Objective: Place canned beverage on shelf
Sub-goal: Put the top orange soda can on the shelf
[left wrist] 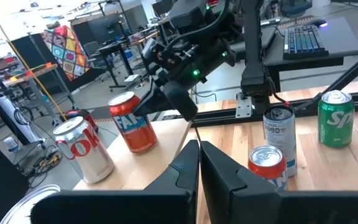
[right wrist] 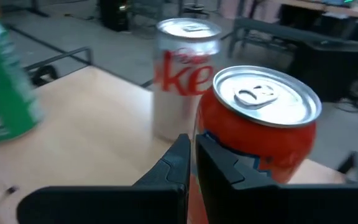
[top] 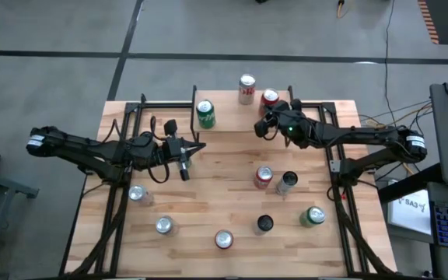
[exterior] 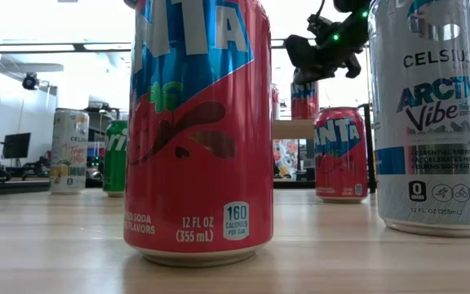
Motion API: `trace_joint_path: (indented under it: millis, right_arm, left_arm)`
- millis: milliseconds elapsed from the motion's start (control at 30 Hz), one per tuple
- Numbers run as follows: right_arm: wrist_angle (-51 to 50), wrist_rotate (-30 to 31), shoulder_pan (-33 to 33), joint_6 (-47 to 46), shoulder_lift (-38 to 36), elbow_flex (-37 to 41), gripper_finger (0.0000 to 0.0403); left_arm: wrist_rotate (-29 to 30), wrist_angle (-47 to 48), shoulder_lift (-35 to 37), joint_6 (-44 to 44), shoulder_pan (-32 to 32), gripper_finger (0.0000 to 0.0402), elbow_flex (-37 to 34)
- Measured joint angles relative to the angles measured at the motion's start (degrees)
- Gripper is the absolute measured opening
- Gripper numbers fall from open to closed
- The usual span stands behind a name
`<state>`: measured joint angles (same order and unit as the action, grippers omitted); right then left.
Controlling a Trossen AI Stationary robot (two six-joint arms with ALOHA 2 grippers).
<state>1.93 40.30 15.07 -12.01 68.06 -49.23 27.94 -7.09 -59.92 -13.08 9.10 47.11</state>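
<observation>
Progress, judged from the layout: 3 cans are seen on the shelf (top: 228, 118). From L to R these are a green can (top: 205, 114), a Diet Coke can (top: 246, 89) and a red Fanta can (top: 269, 99). The task is thus judged partly done. Several other cans (top: 164, 225) are left on the table (top: 208, 202), most on the near side of both grippers. If all are meant for the shelf, most of the work is left. No can is being carried at this moment.

L side: the left gripper (top: 183, 169) is seen over a can on the table, close to the shelf's near left corner. Its fingers are pressed together w/ nothing between them. The green can is found ahead of it, on the shelf's L end. The nearest table can is right beneath the gripper, not touching.

R side: the right gripper (top: 263, 127) is placed at the shelf's R end. Its fingers are closed tip to tip and empty, as shown in the right wrist view (right wrist: 191, 149). The red Fanta can (right wrist: 260, 124) is directly in front of the tips, just beside them. Whether it's touched can't be told. The Diet Coke can (right wrist: 185, 68) is just beyond the Fanta, upright. The green can (right wrist: 2, 81) is farther off to one side.

The next step is judged to be more work at the red Fanta can by the right arm.
</observation>
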Motion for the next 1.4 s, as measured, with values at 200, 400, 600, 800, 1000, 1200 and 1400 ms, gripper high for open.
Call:
trace_joint_path:
  millis: [200, 400, 600, 800, 1000, 1200, 1400]
  right_arm:
    - [-0.15, 4.82, -0.02, 1.39, -0.37, 0.00, 0.0018]
    - [-0.17, 4.49, -0.05, 0.91, -1.73, 0.00, 0.0018]
    - [0.06, -5.42, 0.33, -3.93, -4.60, -1.12, 0.0018]
    - [-4.70, -8.70, 0.61, -3.30, -4.12, -8.71, 0.0018]
    - [-13.25, -8.66, 3.51, -0.84, -0.57, -17.39, 0.0018]
    - [-27.35, -8.84, 8.04, -2.26, 2.55, -24.64, 0.0018]
    - [-34.96, -9.03, 11.65, -6.82, 3.32, -26.71, 0.0018]
  left_arm:
    - [0.00, 0.41, 0.00, 0.07, 0.00, 0.0000, 0.00]
    - [0.00, 0.39, 0.00, 0.07, 0.01, 0.0000, -0.01]
    - [0.00, 0.27, 0.00, 0.03, 0.00, 0.0000, 0.00]
    - [0.00, 0.00, 0.00, -0.11, 0.00, 0.0000, -0.01]
    - [0.00, -0.05, 0.00, -0.13, 0.00, 0.0000, 0.00]
    - [0.00, -0.07, 0.00, -0.11, 0.00, 0.0000, -0.01]
    - [-0.02, -0.09, -0.02, -0.13, 0.00, 0.0000, 0.00]
